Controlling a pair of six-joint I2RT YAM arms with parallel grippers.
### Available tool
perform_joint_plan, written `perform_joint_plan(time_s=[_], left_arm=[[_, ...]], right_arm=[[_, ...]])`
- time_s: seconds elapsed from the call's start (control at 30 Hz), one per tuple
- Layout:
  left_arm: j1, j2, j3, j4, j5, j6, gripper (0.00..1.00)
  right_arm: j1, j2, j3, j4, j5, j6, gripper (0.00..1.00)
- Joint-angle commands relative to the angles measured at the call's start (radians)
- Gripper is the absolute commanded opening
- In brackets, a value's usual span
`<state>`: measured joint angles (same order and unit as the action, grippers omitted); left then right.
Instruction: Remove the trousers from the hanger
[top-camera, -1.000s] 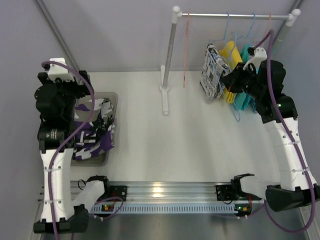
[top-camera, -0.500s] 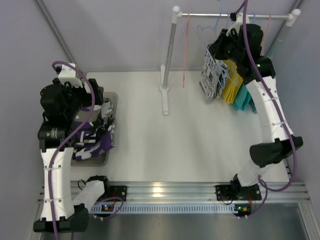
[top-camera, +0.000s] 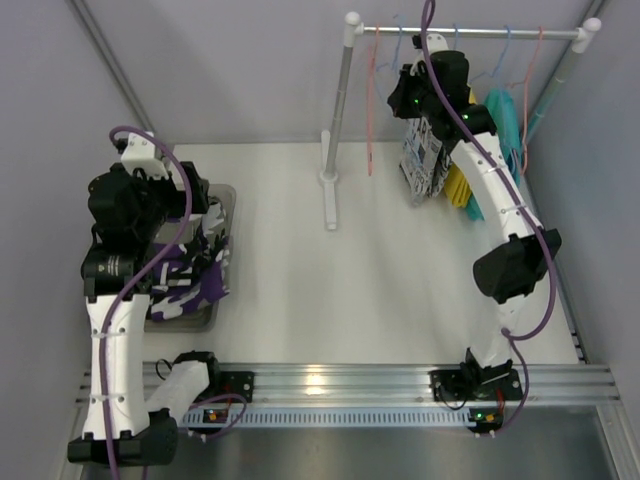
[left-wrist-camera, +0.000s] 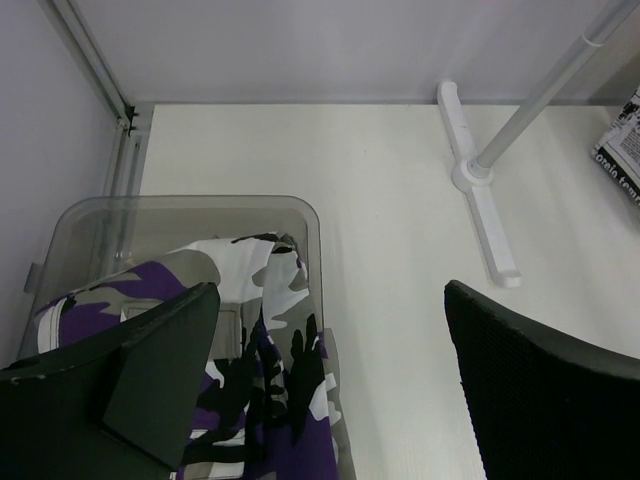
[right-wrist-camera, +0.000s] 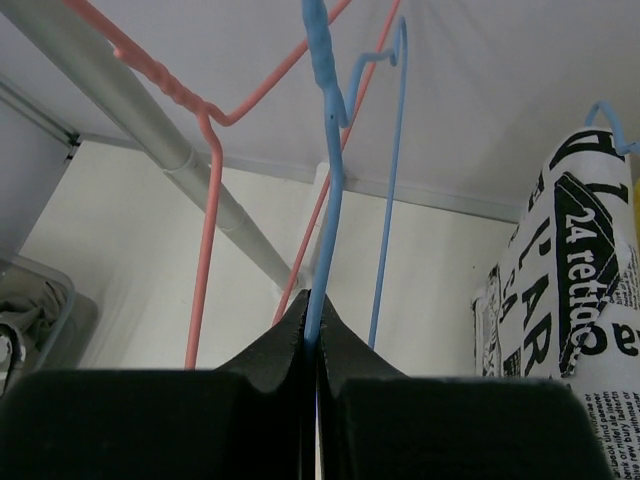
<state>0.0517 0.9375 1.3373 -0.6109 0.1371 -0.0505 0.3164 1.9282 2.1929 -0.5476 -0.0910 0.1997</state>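
Note:
Purple camouflage trousers (top-camera: 185, 265) lie bunched in a clear bin (top-camera: 226, 192) at the left, also seen in the left wrist view (left-wrist-camera: 270, 330). My left gripper (top-camera: 192, 200) hovers open over the bin's right side (left-wrist-camera: 330, 400), with nothing between its fingers. My right gripper (top-camera: 408, 88) is raised beside the rail (top-camera: 470, 32) and shut on the wire of a bare blue hanger (right-wrist-camera: 325, 150), the jaws (right-wrist-camera: 315, 305) pinching it below the twisted neck. A pink hanger (right-wrist-camera: 205, 250) hangs empty to its left.
Newsprint-patterned trousers (top-camera: 425, 150), a yellow pair (top-camera: 458, 185) and a teal pair (top-camera: 505, 120) hang from the rail. The rack's white post (top-camera: 340, 110) and foot (top-camera: 329, 195) stand mid-table. Grey walls close in on the left and right.
My right arm has swung left along the rail, from beside the teal trousers to the newsprint pair. The left gripper has edged slightly right over the bin, still open.

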Motion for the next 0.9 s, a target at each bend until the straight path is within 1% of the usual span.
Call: perform_joint_plan(time_s=[0.0, 0.07, 0.13, 0.17, 0.27, 0.3, 0.4, 0.43, 0.47, 0.5, 0.53, 0.57, 0.6, 0.63, 0.67, 0.7, 0.73, 0.77, 0.83, 0.87], left_arm=[[0.004, -0.022, -0.006, -0.003, -0.013, -0.005, 0.99], [0.002, -0.017, -0.003, -0.012, -0.010, -0.008, 0.99], [0.002, -0.006, 0.013, -0.026, 0.005, -0.006, 0.99], [0.002, 0.015, 0.022, -0.053, 0.009, -0.006, 0.99], [0.004, 0.070, 0.068, -0.096, 0.016, 0.001, 0.99], [0.002, 0.087, 0.077, -0.117, 0.016, 0.012, 0.99], [0.000, 0.150, 0.123, -0.154, 0.090, 0.041, 0.99], [0.002, 0.170, 0.143, -0.167, 0.107, 0.043, 0.99], [0.000, 0.214, 0.192, -0.179, 0.134, 0.041, 0.99], [0.000, 0.243, 0.226, -0.197, 0.153, 0.043, 0.99], [0.000, 0.268, 0.264, -0.249, 0.174, 0.041, 0.99], [-0.001, 0.332, 0.302, -0.277, 0.209, 0.069, 0.99], [-0.001, 0.366, 0.385, -0.306, 0.225, 0.086, 0.99], [-0.003, 0.398, 0.423, -0.360, 0.239, 0.095, 0.99], [-0.010, 0.452, 0.456, -0.377, 0.242, 0.097, 0.99], [-0.016, 0.475, 0.503, -0.388, 0.222, 0.089, 0.99], [-0.024, 0.515, 0.519, -0.400, 0.214, 0.086, 0.99], [-0.047, 0.530, 0.534, -0.406, 0.197, 0.087, 0.99], [-0.116, 0.564, 0.562, -0.406, 0.110, 0.086, 0.99], [-0.184, 0.569, 0.562, -0.385, 0.075, 0.086, 0.99]], right_arm=[[0.021, -0.015, 0.031, 0.113, 0.002, -0.013, 0.00], [0.020, -0.017, 0.012, 0.112, 0.002, -0.005, 0.01], [0.020, -0.020, -0.005, 0.107, 0.000, 0.006, 0.09], [0.021, -0.026, -0.021, 0.106, -0.004, 0.007, 0.20], [0.020, -0.057, -0.056, 0.101, -0.009, 0.012, 0.36], [0.020, -0.069, -0.070, 0.100, -0.010, 0.010, 0.36], [0.015, -0.135, -0.134, 0.098, -0.001, 0.014, 0.38], [0.013, -0.182, -0.156, 0.101, -0.003, 0.009, 0.40], [0.012, -0.211, -0.213, 0.110, 0.003, 0.007, 0.45], [0.010, -0.244, -0.254, 0.133, 0.005, 0.006, 0.46], [0.010, -0.315, -0.290, 0.152, 0.005, 0.004, 0.49], [0.007, -0.357, -0.373, 0.170, 0.013, 0.001, 0.53], [0.009, -0.442, -0.419, 0.207, 0.016, 0.000, 0.54], [0.007, -0.483, -0.459, 0.222, 0.019, -0.003, 0.55], [0.009, -0.526, -0.537, 0.235, 0.031, -0.008, 0.59], [0.007, -0.563, -0.571, 0.245, 0.034, -0.013, 0.63], [0.009, -0.633, -0.622, 0.242, 0.039, -0.019, 0.66], [0.009, -0.665, -0.640, 0.236, 0.046, -0.029, 0.72], [0.009, -0.746, -0.691, 0.204, 0.060, -0.031, 0.79], [0.007, -0.771, -0.706, 0.192, 0.069, -0.036, 0.86]])
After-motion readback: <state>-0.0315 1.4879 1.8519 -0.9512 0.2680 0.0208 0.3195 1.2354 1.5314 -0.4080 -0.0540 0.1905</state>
